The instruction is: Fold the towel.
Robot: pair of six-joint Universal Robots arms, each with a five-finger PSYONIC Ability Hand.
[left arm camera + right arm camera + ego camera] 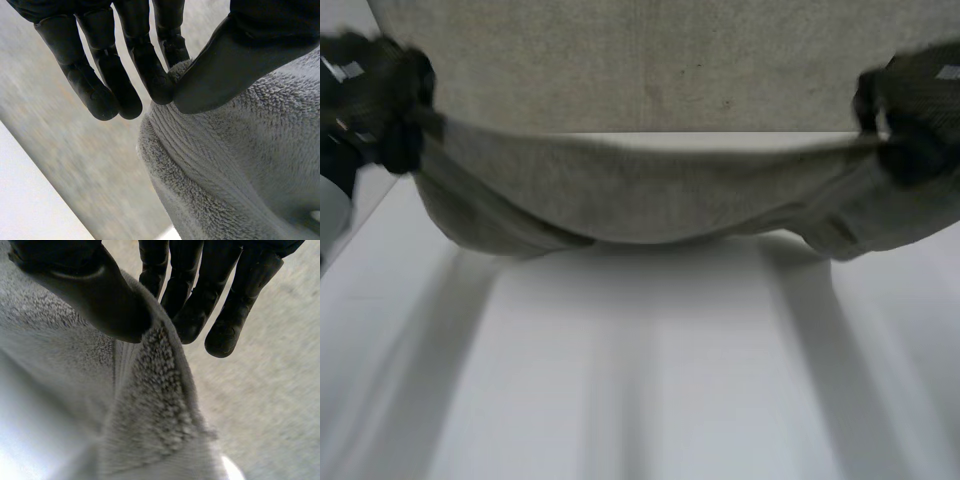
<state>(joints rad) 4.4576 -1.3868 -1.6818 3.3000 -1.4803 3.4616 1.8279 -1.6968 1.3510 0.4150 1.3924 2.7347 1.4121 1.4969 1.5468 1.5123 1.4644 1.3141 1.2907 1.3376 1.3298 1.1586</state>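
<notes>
Left hand [375,95] and right hand [915,105] each pinch the towel [650,195] by its raised edge, stretched between them, with the rest sagging in the air above the table [640,380]. Looks mid-fold to me; next, both hands need to travel evenly.

Head view downward, seemingly close, wrist views tighter, all sharing the towel [650,200]
</notes>
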